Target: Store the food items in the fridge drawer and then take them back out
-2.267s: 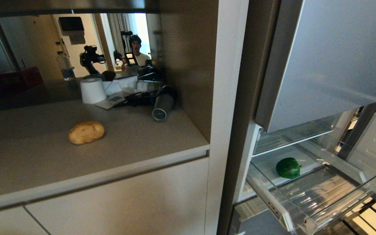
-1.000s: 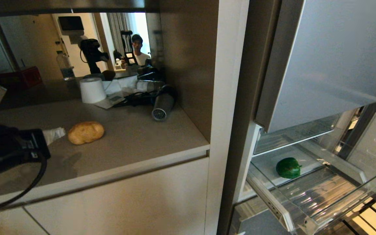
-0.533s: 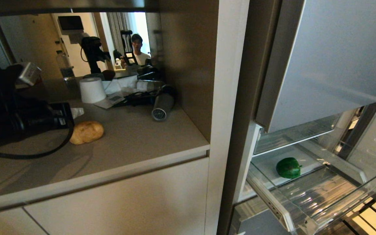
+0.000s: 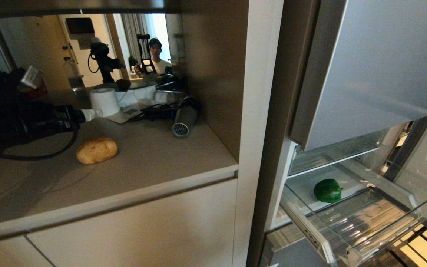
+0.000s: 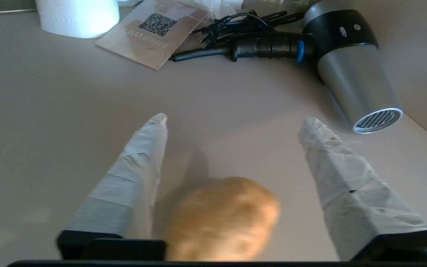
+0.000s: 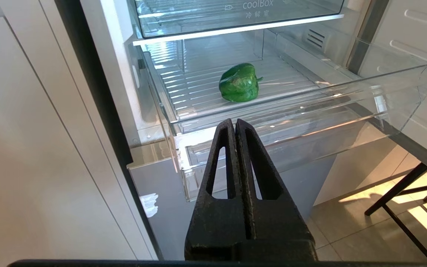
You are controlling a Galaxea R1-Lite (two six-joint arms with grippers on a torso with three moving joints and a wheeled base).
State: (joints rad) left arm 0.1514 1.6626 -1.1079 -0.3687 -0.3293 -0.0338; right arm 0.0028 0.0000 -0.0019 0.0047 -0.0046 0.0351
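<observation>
Left pincer [image 5: 232,124] over the counter [image 4: 154,159], released: its two tape-wrapped fingers [image 5: 135,163] are spread wide, one to each side of the potato [image 5: 222,218]. No contact visible between fingers and potato. In the head view the left arm reaches in from the left edge, fingertip above and behind the potato [image 4: 96,150], which lies on the counter.

Beyond the fingers, toward the back wall: a silver hair dryer [image 5: 350,74] on its side with its black cord, a card with a QR code [image 5: 150,33], a white paper roll [image 5: 78,15].

Right pincer [image 6: 235,128] clenched, fingers pressed together, empty, low in front of the fridge.

Fridge drawer [image 6: 384,92] pulled out; green bell pepper [image 6: 239,82] rests on its ribbed bottom, toward the rear. Same pepper [image 4: 327,190] in the head view, well apart from the potato.

A person is reflected in the mirrored back panel [image 4: 156,55].
</observation>
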